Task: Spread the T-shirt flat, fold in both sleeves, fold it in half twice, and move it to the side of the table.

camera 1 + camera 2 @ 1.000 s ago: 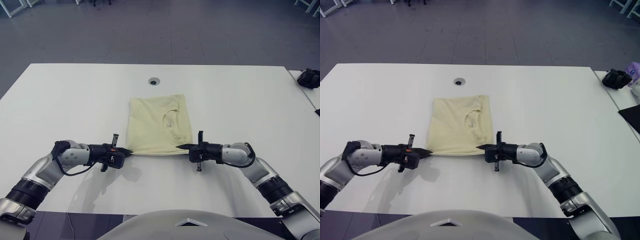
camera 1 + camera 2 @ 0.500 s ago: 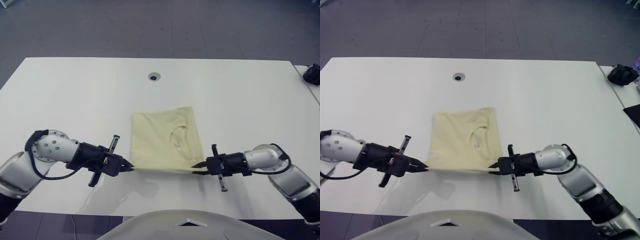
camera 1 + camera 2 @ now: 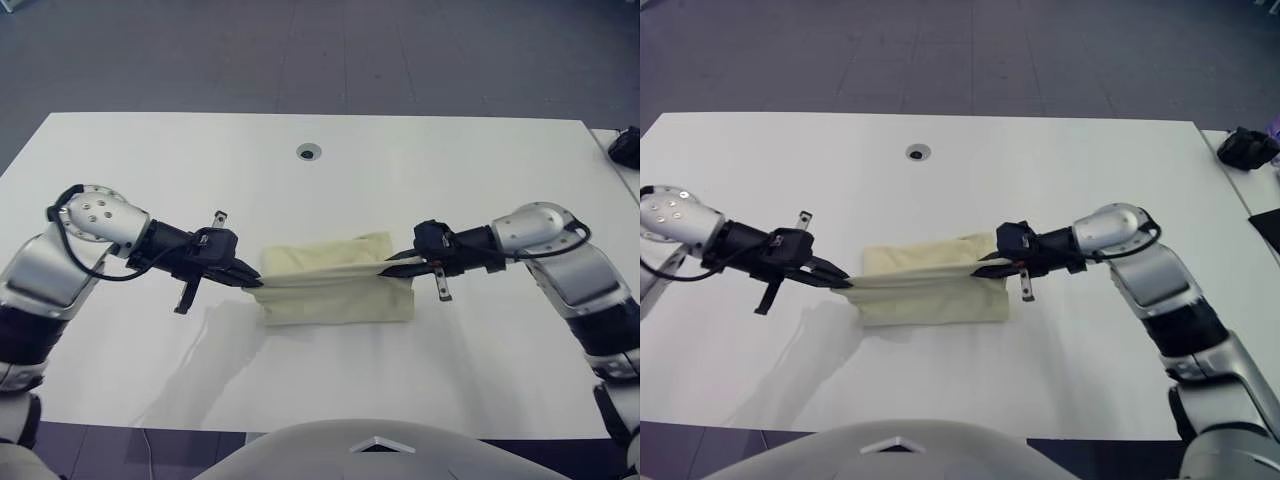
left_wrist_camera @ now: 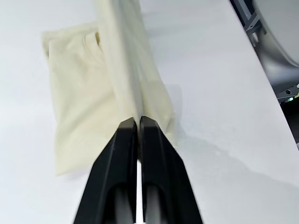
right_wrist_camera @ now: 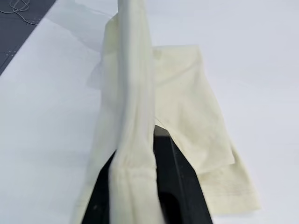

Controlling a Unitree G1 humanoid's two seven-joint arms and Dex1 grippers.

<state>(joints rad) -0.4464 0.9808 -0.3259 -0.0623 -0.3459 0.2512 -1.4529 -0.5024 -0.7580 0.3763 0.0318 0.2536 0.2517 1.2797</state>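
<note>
A pale yellow T-shirt [image 3: 335, 292], folded to a narrow panel, lies at the middle of the white table [image 3: 320, 190]. Its near edge is lifted off the table and stretched taut between my two grippers, arching over the part that still lies flat. My left gripper [image 3: 254, 282] is shut on the left corner of that raised edge; the left wrist view has the cloth [image 4: 124, 70] running away from the closed fingers [image 4: 126, 154]. At the right corner my right gripper [image 3: 392, 263] is shut on the cloth [image 5: 133, 116], which drapes over its fingers.
A round cable hole [image 3: 308, 152] sits in the table behind the shirt. A dark object [image 3: 1246, 148] rests on a neighbouring table at the far right. Bare tabletop lies on both sides of the shirt and in front of it.
Both grippers have lifted the shirt's near edge nearly straight up off the table. The head camera has also shifted.
</note>
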